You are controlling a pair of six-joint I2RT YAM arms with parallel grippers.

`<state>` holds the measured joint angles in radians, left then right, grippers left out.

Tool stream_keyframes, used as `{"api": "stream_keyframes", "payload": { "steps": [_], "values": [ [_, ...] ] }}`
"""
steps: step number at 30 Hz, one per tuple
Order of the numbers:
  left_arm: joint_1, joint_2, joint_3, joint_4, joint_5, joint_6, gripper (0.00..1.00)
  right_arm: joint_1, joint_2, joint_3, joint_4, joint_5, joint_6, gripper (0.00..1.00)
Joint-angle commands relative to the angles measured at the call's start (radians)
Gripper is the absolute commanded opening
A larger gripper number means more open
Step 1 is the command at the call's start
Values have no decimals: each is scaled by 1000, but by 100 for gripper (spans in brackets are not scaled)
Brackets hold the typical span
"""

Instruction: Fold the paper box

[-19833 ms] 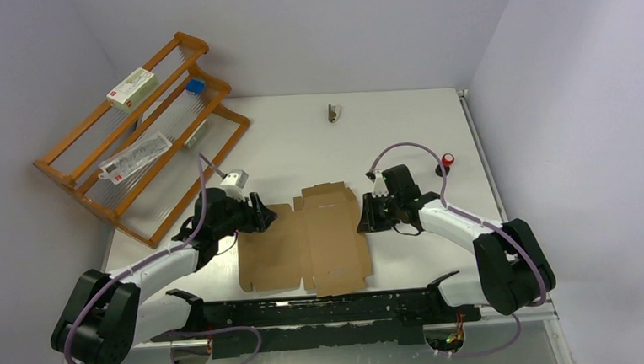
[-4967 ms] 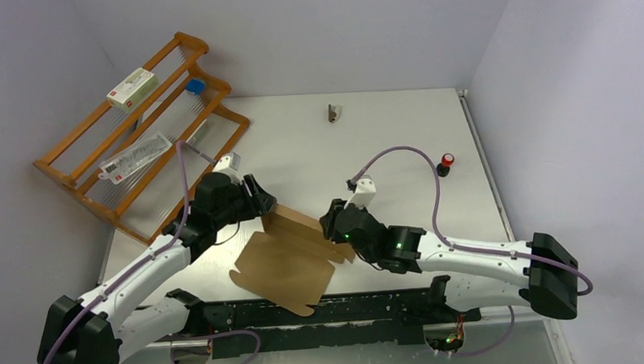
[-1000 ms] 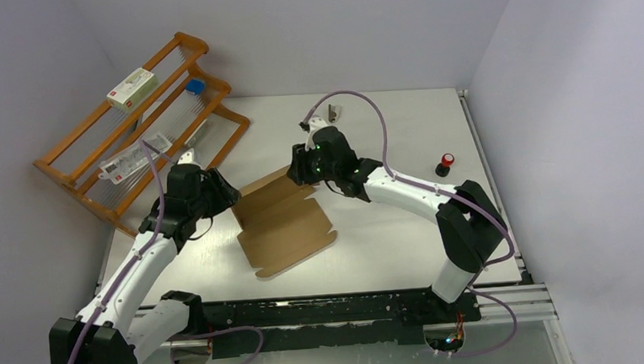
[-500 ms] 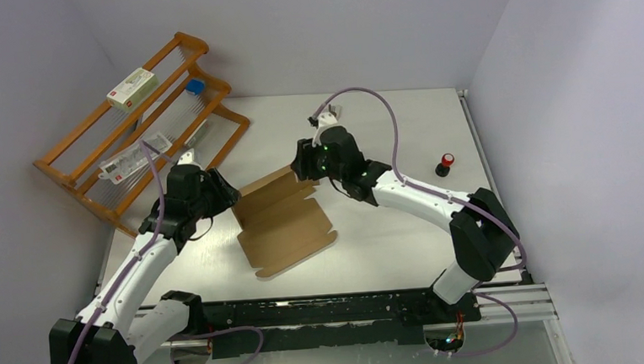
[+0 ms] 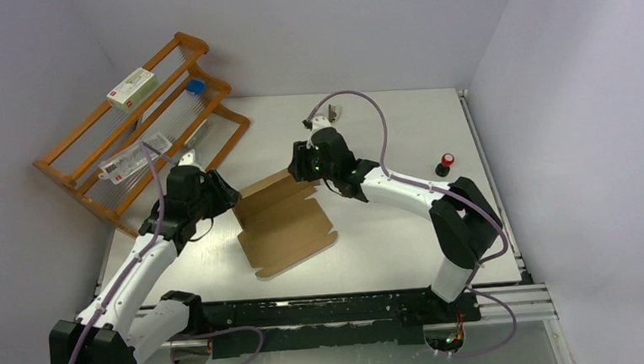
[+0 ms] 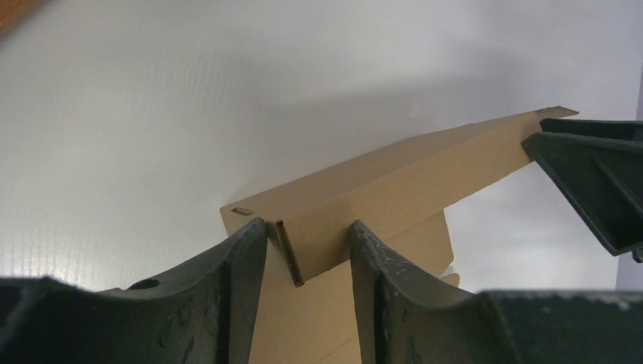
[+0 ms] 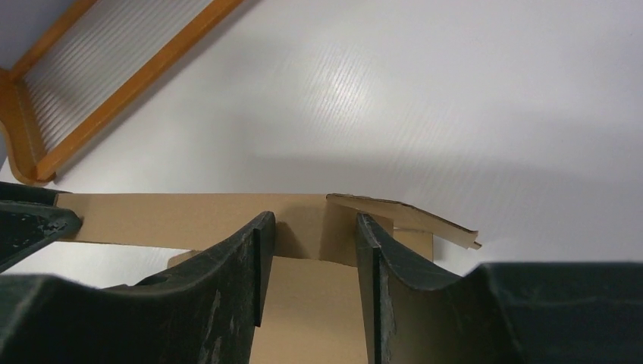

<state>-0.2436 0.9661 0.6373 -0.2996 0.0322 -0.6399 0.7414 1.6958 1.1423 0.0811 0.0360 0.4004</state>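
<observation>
Peeking at my feeds: the paper box (image 5: 286,226) sits half-folded mid table (image 5: 400,135), far flap up. My left gripper (image 6: 307,231) and right gripper (image 7: 307,220) straddle its ends, fingers half-spread. Can't tell if they're pinching.

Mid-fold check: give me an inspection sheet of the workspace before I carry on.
Surface: white table, no spills seen.
Job's things: paper box, partly folded, far wall raised, rest lying flat.
Clutter: wooden rack far left holding white carton, packet, blue-capped item; red-capped item right; small item at far edge.
End effectors: left end effector and right end effector each astride one end of the raised wall, jaws parted.
Cables: left cable, right cable loop free, no snag seen.
Surroundings: plain walls.
</observation>
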Motion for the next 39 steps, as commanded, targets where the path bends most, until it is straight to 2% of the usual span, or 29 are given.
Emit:
{"api": "stream_keyframes", "payload": {
  "steps": [1,9,14,19,26,35,39],
  "values": [
    [7,-10,-26,-6,38,9,48,0,10,-28,19,-30,35,47],
    [7,-13,-40,18,62,-4,48,-3,5,-113,144,-193,145,43],
    [7,-23,-43,14,61,0,47,-4,1,-157,223,-237,217,37],
    [7,-26,-32,-8,44,18,48,-4,-18,-178,234,-218,216,36],
    [7,-21,-22,-33,12,42,47,-38,-105,-232,229,-189,160,45],
    [7,-7,-15,-33,12,54,47,-67,-261,-439,330,-72,133,51],
    [7,-4,-5,-39,17,62,47,-67,-284,-535,403,-28,149,51]
  ]
}}
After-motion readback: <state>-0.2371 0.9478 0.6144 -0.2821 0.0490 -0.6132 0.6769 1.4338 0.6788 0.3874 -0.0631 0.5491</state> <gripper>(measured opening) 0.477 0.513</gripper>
